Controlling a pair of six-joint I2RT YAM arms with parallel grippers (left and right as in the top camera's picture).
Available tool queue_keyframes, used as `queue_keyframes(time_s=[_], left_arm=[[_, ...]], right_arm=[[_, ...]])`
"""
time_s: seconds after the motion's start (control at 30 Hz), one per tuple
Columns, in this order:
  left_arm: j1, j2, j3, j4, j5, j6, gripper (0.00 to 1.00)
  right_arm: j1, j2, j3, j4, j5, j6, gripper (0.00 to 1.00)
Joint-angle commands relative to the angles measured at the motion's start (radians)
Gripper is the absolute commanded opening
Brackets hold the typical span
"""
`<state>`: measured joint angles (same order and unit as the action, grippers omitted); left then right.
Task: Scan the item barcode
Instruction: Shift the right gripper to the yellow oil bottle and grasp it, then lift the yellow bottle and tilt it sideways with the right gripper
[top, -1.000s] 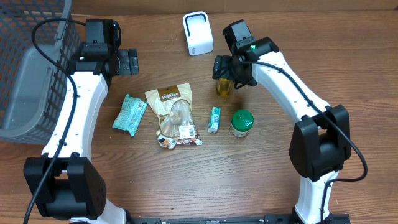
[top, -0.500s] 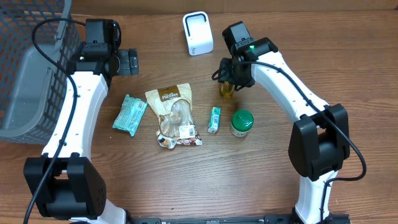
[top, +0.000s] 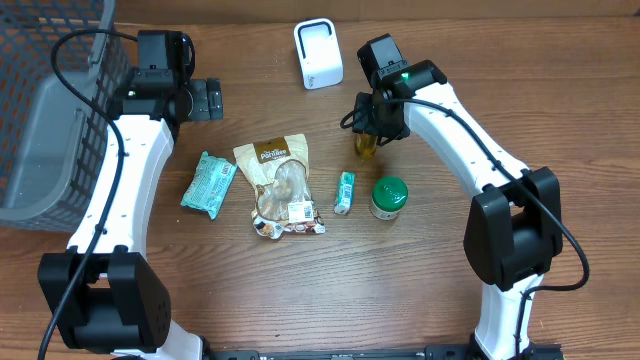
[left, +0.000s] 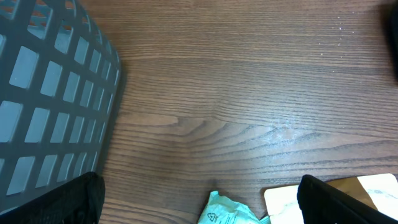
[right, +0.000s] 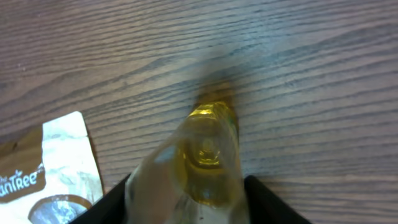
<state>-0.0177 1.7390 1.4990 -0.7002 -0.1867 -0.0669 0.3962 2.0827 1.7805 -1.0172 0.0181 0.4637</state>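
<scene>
- Yellow liquid fills the clear bottle (right: 208, 149), which sits on the wooden table (top: 560, 90) right of centre, below the white scanner (top: 318, 53) and above the green-lidded jar (top: 389, 196).
- Long axis: in the right wrist view the bottle runs from the camera down to the wood, with its far end on the table. From overhead only a short yellow stub shows under the wrist, so it stands close to upright. Which end carries the cap cannot be told, and no barcode shows.
- Right gripper (top: 370, 126): clamped on the bottle, one dark finger pressed to each flank.
- Left gripper (top: 205, 98): spread wide with nothing between the fingers, poised over bare wood near the grey basket (top: 40, 120).
- Other items: a teal packet (top: 208, 183), a brown-and-white snack pouch (top: 280, 185) and a small teal box (top: 344, 192) lie in a row left of the jar.
- Change from a second ago: the right gripper then stood wider, already around the bottle, which showed more fully. It has since closed on the bottle. The bottle's spot has barely shifted, and the left arm and other goods are unchanged.
</scene>
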Motion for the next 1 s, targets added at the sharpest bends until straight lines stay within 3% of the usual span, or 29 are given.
queue_keyframes(time_s=[0.0,0.3,0.53,0.67,0.7,0.87,0.97], left_arm=[[-0.003,-0.018,0.02,0.0,-0.003,0.023,1.0],[-0.003,-0.018,0.02,0.0,-0.003,0.023,1.0],[-0.003,-0.018,0.02,0.0,-0.003,0.023,1.0],[-0.003,-0.018,0.02,0.0,-0.003,0.023,1.0],[-0.003,-0.018,0.02,0.0,-0.003,0.023,1.0],[-0.003,-0.018,0.02,0.0,-0.003,0.023,1.0],[-0.003,-0.018,0.02,0.0,-0.003,0.023,1.0]], right_arm=[[0.0,-0.009,0.006,0.011,0.015,-0.002,0.53],[0.0,-0.008,0.006,0.025,0.019,-0.002,0.58],[0.0,-0.007,0.006,0.021,0.018,-0.002,0.48],[-0.011,-0.017,0.011,0.008,-0.016,-0.002,0.37],[-0.026,-0.03,0.018,0.006,-0.066,-0.002,0.33],[-0.102,-0.087,0.034,0.007,-0.299,-0.033,0.33],[-0.193,-0.126,0.034,0.002,-0.653,-0.109,0.33]])
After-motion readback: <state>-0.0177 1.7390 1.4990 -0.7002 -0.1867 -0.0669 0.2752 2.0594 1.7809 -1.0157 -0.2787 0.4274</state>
